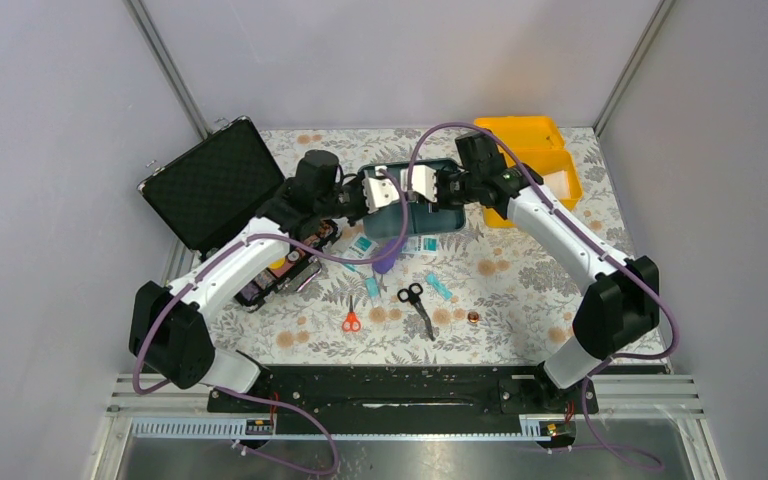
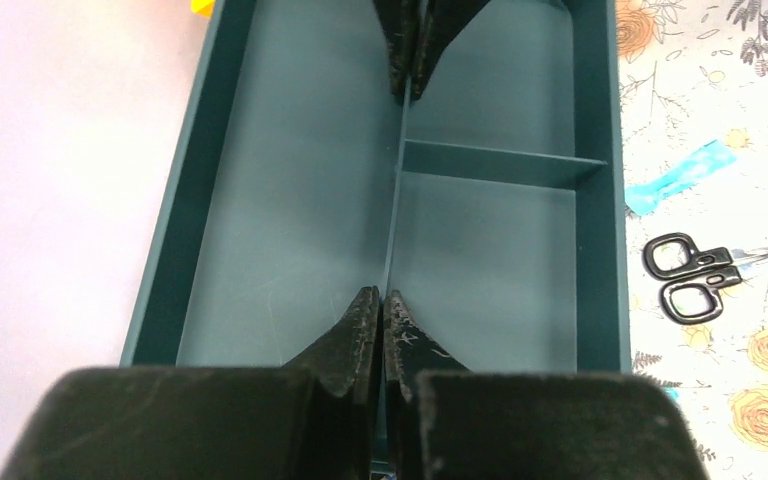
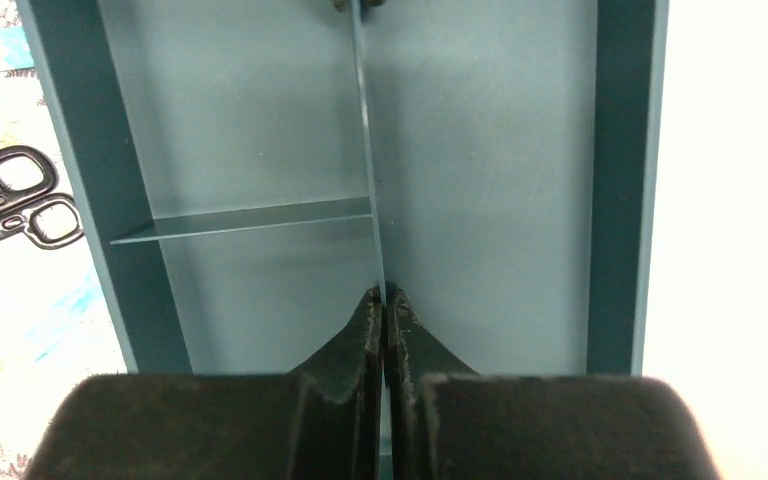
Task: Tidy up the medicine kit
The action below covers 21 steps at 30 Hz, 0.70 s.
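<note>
The medicine kit [image 1: 532, 150], a yellow case with its lid open, stands at the back right. Its teal divided tray [image 1: 448, 219] is out of the case, between my two arms at the back middle. My left gripper [image 2: 381, 296] is shut on the tray's thin central divider [image 2: 401, 180] at one end. My right gripper [image 3: 381, 292] is shut on the same divider [image 3: 364, 140] at the opposite end; its fingers [image 2: 409, 55] show at the top of the left wrist view. The tray's compartments [image 3: 260, 130] hold nothing.
An open black hard case [image 1: 215, 185] with colourful items lies at the left. Black scissors [image 1: 416, 302], red scissors [image 1: 351, 320], a purple object [image 1: 386, 262], teal packets [image 1: 439, 287] and a small brown item [image 1: 473, 317] lie on the floral cloth in front of the tray.
</note>
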Motion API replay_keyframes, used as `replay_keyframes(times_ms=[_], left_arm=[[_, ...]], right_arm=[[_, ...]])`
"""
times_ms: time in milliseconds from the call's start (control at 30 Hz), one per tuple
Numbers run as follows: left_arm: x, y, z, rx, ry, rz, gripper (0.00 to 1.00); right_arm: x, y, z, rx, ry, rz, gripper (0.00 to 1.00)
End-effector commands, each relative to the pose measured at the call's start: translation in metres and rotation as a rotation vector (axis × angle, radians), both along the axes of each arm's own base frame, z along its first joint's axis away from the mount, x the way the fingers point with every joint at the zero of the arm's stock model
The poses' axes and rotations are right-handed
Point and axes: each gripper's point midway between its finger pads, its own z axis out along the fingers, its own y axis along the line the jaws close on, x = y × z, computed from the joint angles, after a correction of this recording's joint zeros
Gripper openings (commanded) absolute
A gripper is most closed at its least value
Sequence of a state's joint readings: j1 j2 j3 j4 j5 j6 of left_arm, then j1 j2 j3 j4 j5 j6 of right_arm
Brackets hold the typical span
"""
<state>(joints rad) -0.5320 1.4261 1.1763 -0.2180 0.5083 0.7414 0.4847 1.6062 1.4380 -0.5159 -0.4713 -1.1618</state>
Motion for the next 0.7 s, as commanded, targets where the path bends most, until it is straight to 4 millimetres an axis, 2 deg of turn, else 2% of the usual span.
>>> replay_keyframes(times_ms=[0, 67, 267, 333, 433, 533, 667], left_arm=[[0.008, -0.003, 0.068, -0.158, -0.164, 0.017, 0.00], [0.013, 0.000, 0.069, -0.166, -0.168, 0.050, 0.03], [0.025, 0.012, 0.071, -0.186, -0.168, 0.157, 0.56], [0.025, 0.016, 0.073, -0.207, -0.162, 0.183, 0.66], [0.023, 0.021, 0.077, -0.254, -0.154, 0.229, 0.74], [0.021, 0.023, 0.072, -0.273, -0.118, 0.249, 0.76], [0.016, 0.022, 0.064, -0.280, -0.065, 0.252, 0.76]], right_arm=[[0.002, 0.003, 0.003, -0.010, -0.007, 0.005, 0.00], [0.001, 0.001, 0.006, -0.012, -0.015, -0.002, 0.00], [-0.007, -0.026, 0.012, -0.047, -0.038, -0.009, 0.00], [-0.009, -0.040, 0.018, -0.069, -0.041, -0.013, 0.00], [-0.010, -0.071, 0.030, -0.112, -0.042, -0.035, 0.00], [-0.004, -0.113, 0.044, -0.149, -0.050, -0.079, 0.00], [0.005, -0.173, 0.051, -0.248, -0.045, -0.123, 0.00]])
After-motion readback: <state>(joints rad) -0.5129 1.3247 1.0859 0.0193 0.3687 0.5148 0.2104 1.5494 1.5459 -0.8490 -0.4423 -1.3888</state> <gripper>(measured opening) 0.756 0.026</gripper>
